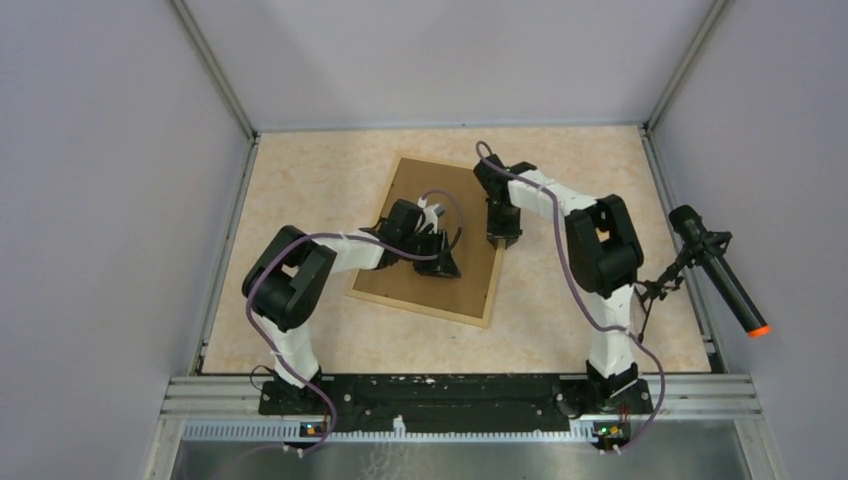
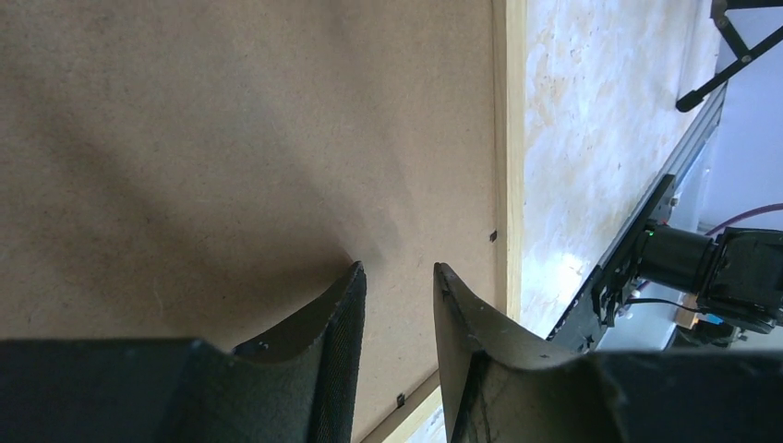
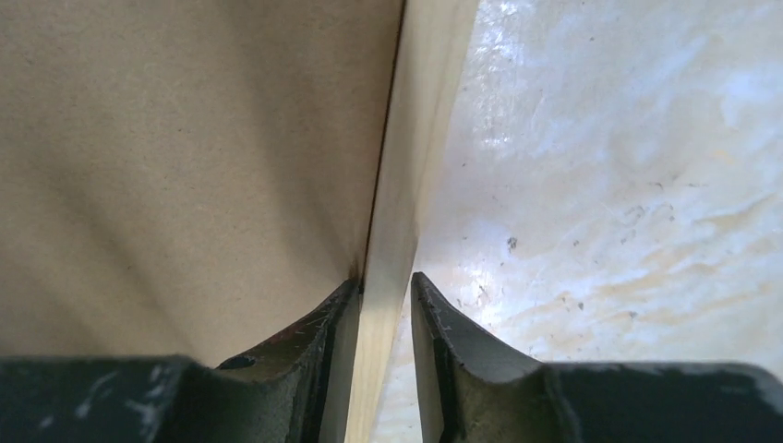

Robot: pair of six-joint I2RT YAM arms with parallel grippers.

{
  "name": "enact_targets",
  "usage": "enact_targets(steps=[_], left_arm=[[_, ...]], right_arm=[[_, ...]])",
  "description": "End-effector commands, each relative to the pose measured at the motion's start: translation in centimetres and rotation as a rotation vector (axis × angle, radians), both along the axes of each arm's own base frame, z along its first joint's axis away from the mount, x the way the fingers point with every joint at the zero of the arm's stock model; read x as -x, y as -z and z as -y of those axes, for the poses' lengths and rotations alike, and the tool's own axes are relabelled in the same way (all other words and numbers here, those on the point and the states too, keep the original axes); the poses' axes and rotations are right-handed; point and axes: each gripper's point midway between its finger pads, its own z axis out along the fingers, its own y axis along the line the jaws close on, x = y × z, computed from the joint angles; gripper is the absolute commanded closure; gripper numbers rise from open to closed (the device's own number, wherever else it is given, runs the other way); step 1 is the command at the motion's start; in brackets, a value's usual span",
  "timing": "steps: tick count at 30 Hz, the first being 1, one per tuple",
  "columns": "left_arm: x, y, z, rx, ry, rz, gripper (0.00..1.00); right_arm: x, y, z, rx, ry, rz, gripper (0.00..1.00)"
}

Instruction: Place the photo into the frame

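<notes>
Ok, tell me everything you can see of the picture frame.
The frame lies flat on the table, back up and turned askew. It has a brown fibreboard back set inside thin rails of light wood. The left gripper hovers close over the board, jaws slightly apart with nothing between them. The right gripper straddles the right-hand rail; whether it clamps the rail is unclear.

Pale grey-lilac walls [image 1: 100, 150], mottled beige tabletop [image 1: 310, 180], perhaps a microphone [image 1: 715, 270] right.
</notes>
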Motion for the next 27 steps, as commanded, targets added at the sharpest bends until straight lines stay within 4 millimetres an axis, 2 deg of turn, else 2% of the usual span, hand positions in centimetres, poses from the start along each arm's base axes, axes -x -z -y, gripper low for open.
enact_targets(steps=[1, 6, 7, 9, 11, 12, 13, 14, 15, 17, 21, 24, 27], left_arm=[[2.0, 3.1, -3.4, -0.184, -0.025, -0.056, 0.60], [1.9, 2.4, -3.3, -0.175, -0.030, -0.044, 0.60], [1.9, 2.2, -3.3, -0.179, -0.026, -0.040, 0.59], [1.7, 1.1, -3.3, -0.180, -0.006, -0.018, 0.57], [1.6, -0.9, -2.8, -0.145, 0.032, 0.029, 0.52], [1.7, -2.1, -2.5, -0.119, 0.050, 0.048, 0.49], [1.8, -3.3, -2.2, -0.089, 0.068, 0.066, 0.46], [2.0, -4.3, -1.9, -0.057, 0.087, 0.081, 0.43], [2.1, -5.3, -1.4, -0.021, 0.102, 0.089, 0.41], [2.0, -6.7, -0.5, 0.035, 0.122, 0.088, 0.39], [0.7, -7.8, 0.9, 0.072, 0.119, 0.086, 0.39], [-1.3, -7.4, 1.0, 0.025, 0.055, 0.082, 0.40], [-3.4, -6.6, 1.3, -0.002, -0.005, 0.074, 0.40]], right_arm=[[3.3, 7.7, 2.7, 0.359, -0.025, -0.110, 0.69], [4.1, 8.5, 1.3, 0.372, -0.059, -0.134, 0.64], [3.4, 7.7, 0.6, 0.347, -0.071, -0.135, 0.61], [0.4, 4.0, -1.5, 0.176, -0.078, -0.049, 0.49], [-2.8, -0.4, -2.6, -0.150, -0.052, 0.029, 0.45], [-3.7, -2.1, -3.0, -0.295, -0.068, 0.048, 0.45], [-4.3, -3.4, -3.1, -0.410, -0.093, 0.054, 0.45], [-4.6, -3.6, -2.4, -0.459, -0.094, 0.042, 0.45], [-5.0, -3.3, -1.2, -0.428, -0.087, 0.033, 0.48], [-5.0, -2.4, -0.4, -0.390, -0.103, 0.021, 0.51], [-5.8, -0.1, 0.8, -0.294, -0.052, 0.025, 0.58], [-5.4, 1.8, 1.0, -0.226, -0.039, 0.010, 0.65], [-2.9, 2.6, 0.5, -0.151, -0.027, -0.008, 0.74]])
